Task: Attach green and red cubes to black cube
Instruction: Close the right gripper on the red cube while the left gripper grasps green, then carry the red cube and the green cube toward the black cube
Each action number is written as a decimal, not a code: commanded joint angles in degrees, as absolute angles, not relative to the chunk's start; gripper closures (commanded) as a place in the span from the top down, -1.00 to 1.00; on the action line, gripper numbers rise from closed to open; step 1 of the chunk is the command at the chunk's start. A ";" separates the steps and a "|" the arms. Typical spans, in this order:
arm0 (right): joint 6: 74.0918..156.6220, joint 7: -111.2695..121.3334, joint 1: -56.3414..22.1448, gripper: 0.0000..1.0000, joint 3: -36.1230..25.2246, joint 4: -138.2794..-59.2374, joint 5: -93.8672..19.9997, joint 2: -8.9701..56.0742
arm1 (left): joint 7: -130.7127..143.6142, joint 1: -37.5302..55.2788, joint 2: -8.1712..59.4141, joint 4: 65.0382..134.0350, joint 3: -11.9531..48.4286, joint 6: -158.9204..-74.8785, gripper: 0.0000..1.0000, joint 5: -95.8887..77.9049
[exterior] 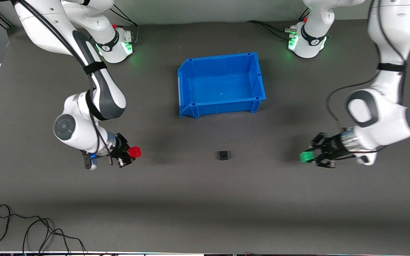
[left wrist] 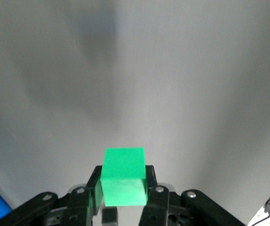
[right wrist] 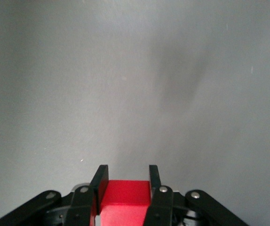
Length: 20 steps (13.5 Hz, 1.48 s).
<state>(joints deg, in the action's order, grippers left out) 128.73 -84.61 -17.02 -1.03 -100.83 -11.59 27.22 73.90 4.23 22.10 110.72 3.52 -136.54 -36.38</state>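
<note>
Dark matte table (exterior: 205, 199): left jaws grasp green cube (exterior: 306, 156), right red cube (exterior: 135, 152).

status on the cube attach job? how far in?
Done: both pickups. The left gripper is shut on the small bright green cube, the right gripper on the small bright red cube. In hand: both held above the table. Left: neither touches the small matte black cube, alone between them, nearer the camera than the blue plastic bin.
</note>
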 commanded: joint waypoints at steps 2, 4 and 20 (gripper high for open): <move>126.56 -97.96 -21.08 -1.00 -1.58 -92.83 -12.31 33.12 | 85.14 14.04 24.87 107.76 2.55 -142.28 -0.68 -36.65; 126.39 -104.03 -23.63 -1.00 -1.58 -90.10 -12.13 35.50 | 89.19 18.00 27.50 105.04 2.55 -143.25 -0.67 -36.48; 122.08 -130.87 -35.42 -1.00 -1.58 -69.44 -8.09 53.52 | 92.81 29.09 38.76 102.83 2.37 -157.50 -0.67 -35.77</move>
<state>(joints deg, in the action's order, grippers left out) 123.77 -128.31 -34.35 -1.08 -72.72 -9.32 51.64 91.46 27.24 37.56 104.16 3.36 -156.31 -36.18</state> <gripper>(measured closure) 0.608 0.634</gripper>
